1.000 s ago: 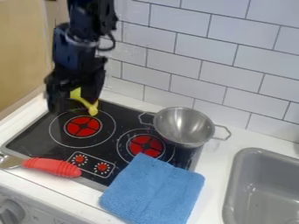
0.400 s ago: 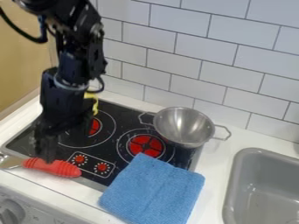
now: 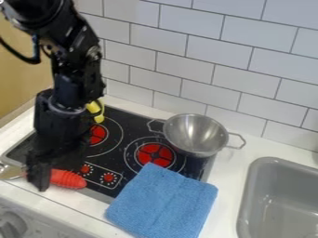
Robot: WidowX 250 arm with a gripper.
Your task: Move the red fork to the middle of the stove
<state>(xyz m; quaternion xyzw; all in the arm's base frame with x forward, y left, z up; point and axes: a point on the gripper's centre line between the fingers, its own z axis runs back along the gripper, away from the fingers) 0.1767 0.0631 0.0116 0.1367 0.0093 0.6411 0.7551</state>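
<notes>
The black two-finger gripper [image 3: 57,178] hangs at the metal fork's ribbed red handle [image 3: 69,180]. Its jaws stand apart.

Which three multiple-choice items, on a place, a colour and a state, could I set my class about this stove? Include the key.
1. Where is the blue cloth?
A) In the sink
B) Over a stove corner
C) In the bowl

2. What colour is the handle of the fork?
A) Red
B) Green
C) White

3. How is the metal bowl?
A) Lidded
B) Upside down
C) Open, upright

1 B: the cloth overlaps stove and counter.
2 A: red shows beside the hand.
3 C: its inside shows.
</notes>
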